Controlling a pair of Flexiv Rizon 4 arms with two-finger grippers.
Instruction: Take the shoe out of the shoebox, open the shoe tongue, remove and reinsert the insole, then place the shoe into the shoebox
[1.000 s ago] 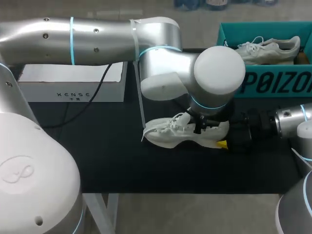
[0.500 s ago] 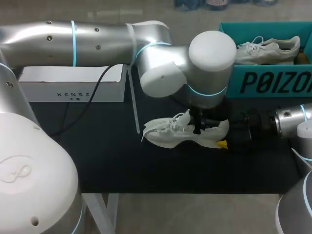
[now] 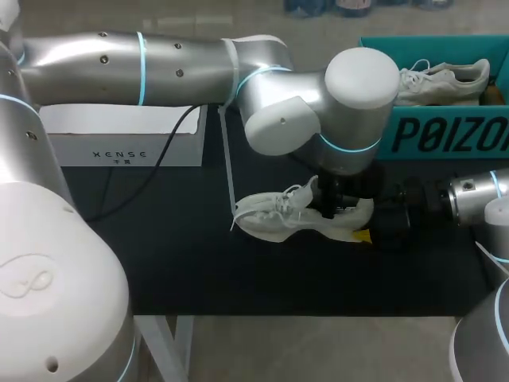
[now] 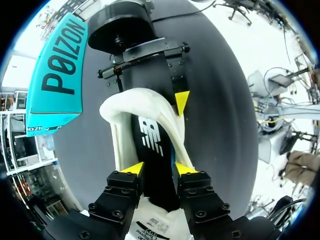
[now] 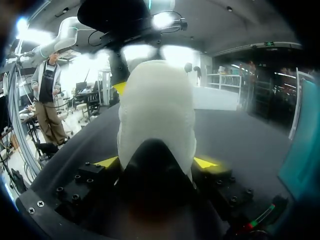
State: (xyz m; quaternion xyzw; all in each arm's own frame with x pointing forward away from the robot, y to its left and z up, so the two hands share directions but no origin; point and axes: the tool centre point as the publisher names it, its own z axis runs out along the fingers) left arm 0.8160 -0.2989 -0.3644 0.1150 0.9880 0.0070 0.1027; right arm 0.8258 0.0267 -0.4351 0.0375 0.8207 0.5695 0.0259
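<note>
A white shoe (image 3: 290, 216) lies on the black table, toe to the left. Its heel (image 5: 156, 115) sits between the fingers of my right gripper (image 5: 156, 162), which presses it from both sides. One yellow right fingertip (image 4: 181, 101) shows against the heel collar. My left gripper (image 4: 158, 168) hangs over the shoe's mouth with its fingers a little apart and nothing held between them. Below them the black insole (image 4: 150, 142) lies inside the shoe. In the head view the left gripper (image 3: 330, 205) is just behind the raised tongue (image 3: 308, 191).
The teal shoebox (image 3: 445, 135) stands at the back right with a second pale shoe (image 3: 441, 79) in it. A flat white box (image 3: 119, 139) sits at the back left, with a black cable (image 3: 151, 171) trailing past it. The left arm's wrist (image 3: 318, 111) looms over the shoe.
The left gripper's fingers have parted from shut. The left arm's wrist has shifted a little to the right. The shoe and the right gripper have stayed put.
</note>
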